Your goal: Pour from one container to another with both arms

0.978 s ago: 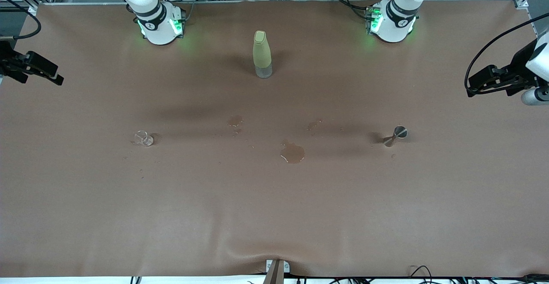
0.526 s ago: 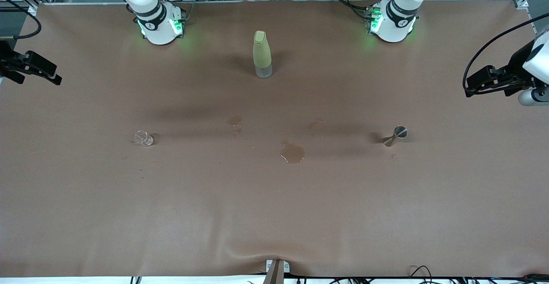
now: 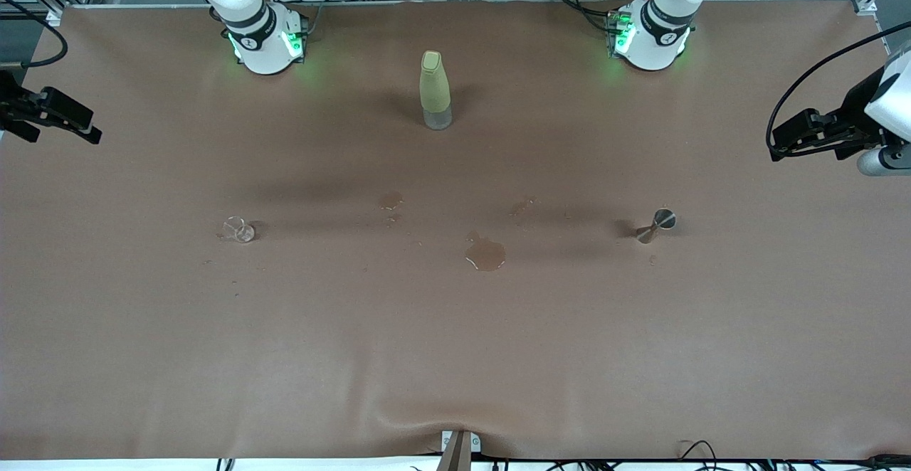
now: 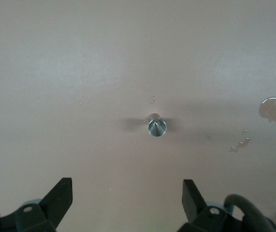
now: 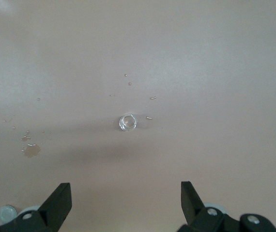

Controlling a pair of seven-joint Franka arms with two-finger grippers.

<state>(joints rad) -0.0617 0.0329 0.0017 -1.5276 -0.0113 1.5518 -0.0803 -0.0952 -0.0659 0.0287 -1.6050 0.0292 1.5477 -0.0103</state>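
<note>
The tiny clear glass cup (image 3: 238, 230) (image 5: 128, 122) stands upright on the brown table toward the right arm's end. The silver jigger (image 3: 656, 225) (image 4: 156, 126) stands upright toward the left arm's end. My right gripper (image 3: 92, 133) (image 5: 126, 193) hangs high over the table's edge at its own end, open and empty, well away from the cup. My left gripper (image 3: 777, 147) (image 4: 127, 193) hangs high over its end of the table, open and empty, with the jigger well apart from it.
A tall pale yellow-green bottle (image 3: 435, 90) stands between the two bases, farther from the front camera. A wet puddle (image 3: 486, 254) (image 4: 273, 108) (image 5: 31, 151) lies mid-table between cup and jigger. Smaller splashes (image 3: 390, 201) and droplets lie around it.
Both grippers have hardly moved. Cup, jigger and bottle have not moved.
</note>
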